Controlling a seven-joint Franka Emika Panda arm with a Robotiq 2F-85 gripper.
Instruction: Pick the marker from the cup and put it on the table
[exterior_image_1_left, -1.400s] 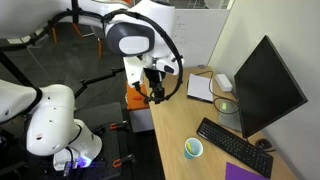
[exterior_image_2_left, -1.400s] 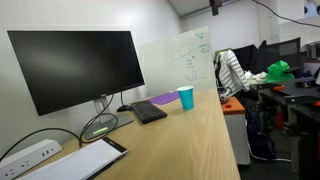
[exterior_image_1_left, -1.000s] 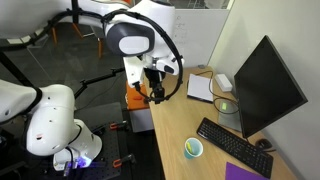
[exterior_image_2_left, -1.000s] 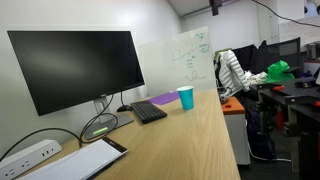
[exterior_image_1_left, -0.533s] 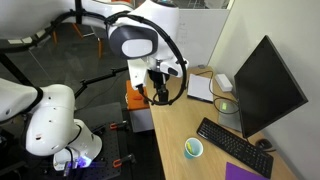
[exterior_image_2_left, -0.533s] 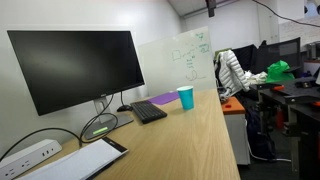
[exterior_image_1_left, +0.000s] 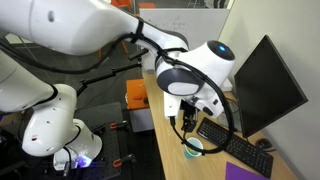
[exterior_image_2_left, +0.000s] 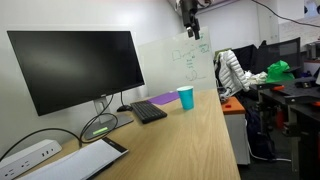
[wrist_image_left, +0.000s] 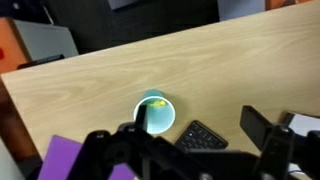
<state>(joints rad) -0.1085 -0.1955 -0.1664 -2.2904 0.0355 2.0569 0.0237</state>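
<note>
The light-blue cup (wrist_image_left: 155, 114) stands on the light-wood table (wrist_image_left: 100, 70), with the yellow marker (wrist_image_left: 155, 102) leaning inside it against the rim. The cup also shows in both exterior views (exterior_image_1_left: 194, 148) (exterior_image_2_left: 185, 97). My gripper (wrist_image_left: 198, 123) is open and empty and hangs well above the cup. The cup lies near my left finger in the wrist view. In an exterior view my gripper (exterior_image_1_left: 188, 122) is just over the cup; in an exterior view (exterior_image_2_left: 191, 22) it is high above it. The marker can be made out in an exterior view.
A black keyboard (wrist_image_left: 205, 136) lies right beside the cup, with a purple pad (wrist_image_left: 58, 160) next to it. A large monitor (exterior_image_1_left: 265, 85) stands behind them. A white tablet (exterior_image_2_left: 85, 160) lies further along. An orange box (exterior_image_1_left: 137, 97) sits off the table's end.
My arm has swung from over the table's edge, near the orange box, to above the cup. The cup and marker have not moved.
</note>
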